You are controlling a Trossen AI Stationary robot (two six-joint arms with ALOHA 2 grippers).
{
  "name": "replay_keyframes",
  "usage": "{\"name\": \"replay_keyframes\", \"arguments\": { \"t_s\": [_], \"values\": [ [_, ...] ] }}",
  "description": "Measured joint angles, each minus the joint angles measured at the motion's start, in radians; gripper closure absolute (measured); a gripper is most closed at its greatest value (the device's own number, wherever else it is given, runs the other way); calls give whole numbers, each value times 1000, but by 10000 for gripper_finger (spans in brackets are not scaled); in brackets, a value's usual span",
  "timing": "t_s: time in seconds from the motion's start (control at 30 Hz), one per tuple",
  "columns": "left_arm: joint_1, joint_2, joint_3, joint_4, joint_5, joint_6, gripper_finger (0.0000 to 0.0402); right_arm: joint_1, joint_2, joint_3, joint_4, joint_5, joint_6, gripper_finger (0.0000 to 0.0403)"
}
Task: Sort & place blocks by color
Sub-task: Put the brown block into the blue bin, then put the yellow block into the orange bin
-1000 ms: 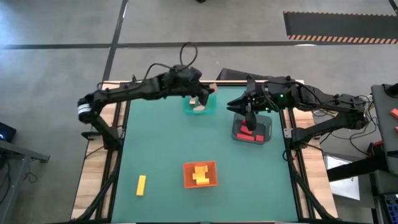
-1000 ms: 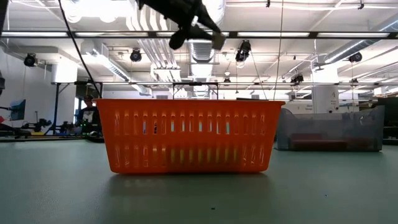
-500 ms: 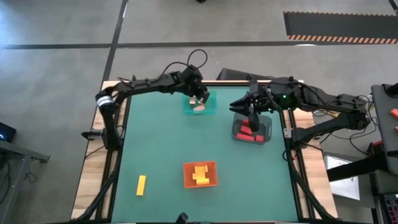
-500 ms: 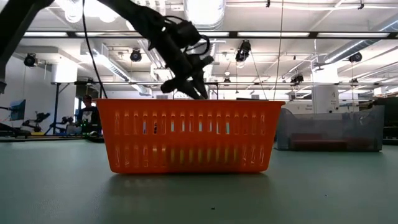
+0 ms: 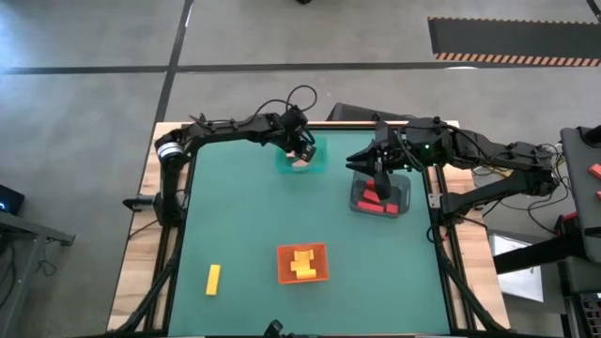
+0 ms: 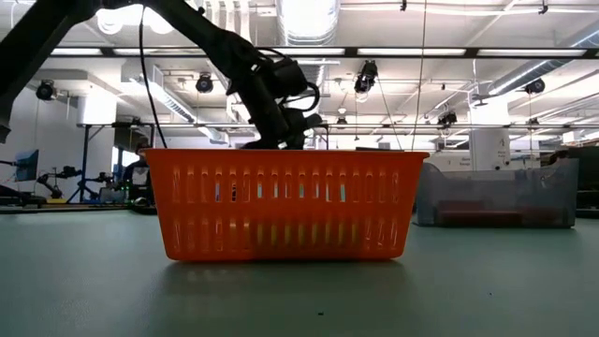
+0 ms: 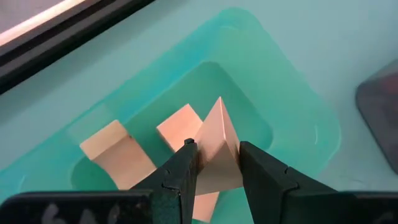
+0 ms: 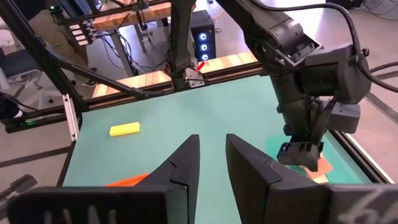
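Nearest me, one yellow bar (image 5: 213, 279) lies loose on the tabletop (image 5: 235, 216), unsorted. Yellows fill my orange tray (image 5: 301, 263), reds the grey tray (image 5: 380, 199) under my empty, slightly parted right hand (image 8: 211, 163). Farthest, my left hand (image 7: 214, 163) pinches a tan wedge (image 7: 217, 146) over the teal tray (image 7: 311, 124).

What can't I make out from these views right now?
- Low view: the orange tray hides the teal tray and the left gripper's tips.
- High view: the right gripper covers part of the grey tray; red blocks can't be counted.
- Left wrist view: fingers hide the tan wedge's base.
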Motion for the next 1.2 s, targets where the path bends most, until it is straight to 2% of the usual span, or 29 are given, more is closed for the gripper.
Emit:
{"name": "replay_keyframes", "arguments": {
  "t_s": [0.13,0.33,0.7,1.03,1.2],
  "values": [
    [2,0,0,21,21,0,308,0,0,0,0,10,0,335],
    [2,0,-15,139,83,-1,308,0,0,0,0,26,0,335],
    [2,-1,-19,172,87,-27,307,0,0,0,-3,26,8,335],
    [2,-1,-19,176,92,-27,247,0,0,0,-3,26,8,335],
    [2,-7,-14,174,117,-27,236,0,0,0,-3,26,8,335]
  ]
}}
